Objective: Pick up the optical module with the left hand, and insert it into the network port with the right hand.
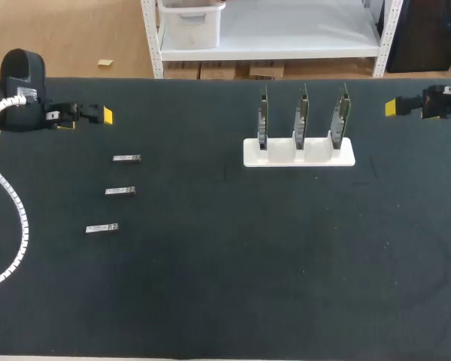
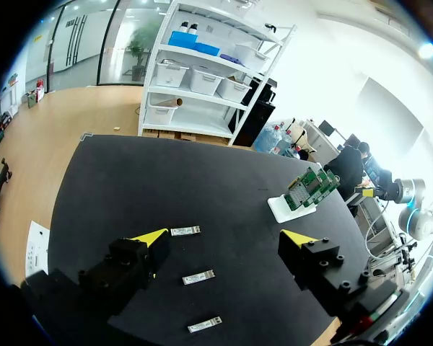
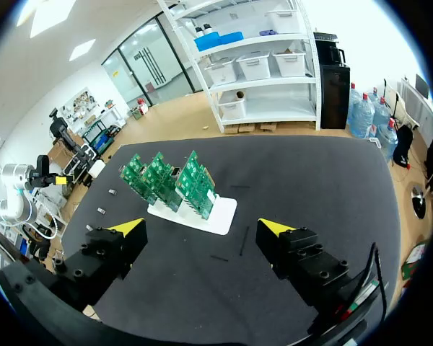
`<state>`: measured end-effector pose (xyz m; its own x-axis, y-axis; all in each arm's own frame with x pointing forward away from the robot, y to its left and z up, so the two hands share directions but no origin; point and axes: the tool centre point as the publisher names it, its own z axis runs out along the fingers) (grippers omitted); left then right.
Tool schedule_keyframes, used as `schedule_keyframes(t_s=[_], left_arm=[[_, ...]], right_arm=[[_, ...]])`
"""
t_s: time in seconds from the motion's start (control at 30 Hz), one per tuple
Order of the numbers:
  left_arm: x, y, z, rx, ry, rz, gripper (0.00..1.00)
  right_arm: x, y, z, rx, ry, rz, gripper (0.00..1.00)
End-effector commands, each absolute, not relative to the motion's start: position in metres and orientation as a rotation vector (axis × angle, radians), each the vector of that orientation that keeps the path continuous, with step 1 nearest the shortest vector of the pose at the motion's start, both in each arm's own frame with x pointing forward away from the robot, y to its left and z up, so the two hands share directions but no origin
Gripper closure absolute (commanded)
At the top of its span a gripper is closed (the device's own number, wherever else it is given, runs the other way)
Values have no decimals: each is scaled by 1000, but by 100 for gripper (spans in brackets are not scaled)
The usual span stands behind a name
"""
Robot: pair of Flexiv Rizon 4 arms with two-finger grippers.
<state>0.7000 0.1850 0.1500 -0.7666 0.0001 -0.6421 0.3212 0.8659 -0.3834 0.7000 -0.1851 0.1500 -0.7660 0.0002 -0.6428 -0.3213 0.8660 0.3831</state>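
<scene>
Three small silver optical modules lie in a slanting row on the black table's left part: one at the back (image 1: 126, 158), one in the middle (image 1: 120, 191), one nearest the front (image 1: 102, 227). In the left wrist view the same modules (image 2: 185, 231) (image 2: 198, 277) (image 2: 204, 324) lie on the table below and ahead of the open fingers. My left gripper (image 1: 104, 115) (image 2: 224, 238) hovers open at the back left, behind the modules. A white stand (image 1: 299, 159) (image 3: 215, 216) holds three upright green network cards (image 1: 300, 113) (image 3: 166, 179). My right gripper (image 1: 391, 107) (image 3: 202, 228) is open at the back right, apart from the stand.
The left arm's white corrugated cable (image 1: 15, 226) hangs along the table's left edge. The black mat (image 1: 270, 256) stretches in front of the stand and the modules. In the left wrist view the card stand (image 2: 307, 191) is far ahead on the right.
</scene>
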Motion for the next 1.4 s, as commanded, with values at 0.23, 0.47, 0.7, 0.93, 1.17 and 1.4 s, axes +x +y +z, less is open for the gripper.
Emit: schedule_keyframes(t_s=[0.23, 0.47, 0.7, 0.93, 1.17, 1.4], left_arm=[[700, 185, 150, 231, 2374, -636, 0], [700, 185, 150, 231, 2374, -636, 0], [700, 186, 149, 251, 2377, -634, 0], [715, 189, 148, 522, 2407, -568, 0], [734, 198, 142, 897, 2438, -477, 0], [753, 208, 129, 1310, 2428, -240, 0]], right_arm=[[700, -185, 150, -231, 2374, 636, 0], [700, -185, 150, -231, 2374, 636, 0], [700, -185, 150, -231, 2374, 636, 0], [700, -185, 150, -231, 2374, 636, 0], [700, -185, 150, -231, 2374, 636, 0], [700, -185, 150, -231, 2374, 636, 0]])
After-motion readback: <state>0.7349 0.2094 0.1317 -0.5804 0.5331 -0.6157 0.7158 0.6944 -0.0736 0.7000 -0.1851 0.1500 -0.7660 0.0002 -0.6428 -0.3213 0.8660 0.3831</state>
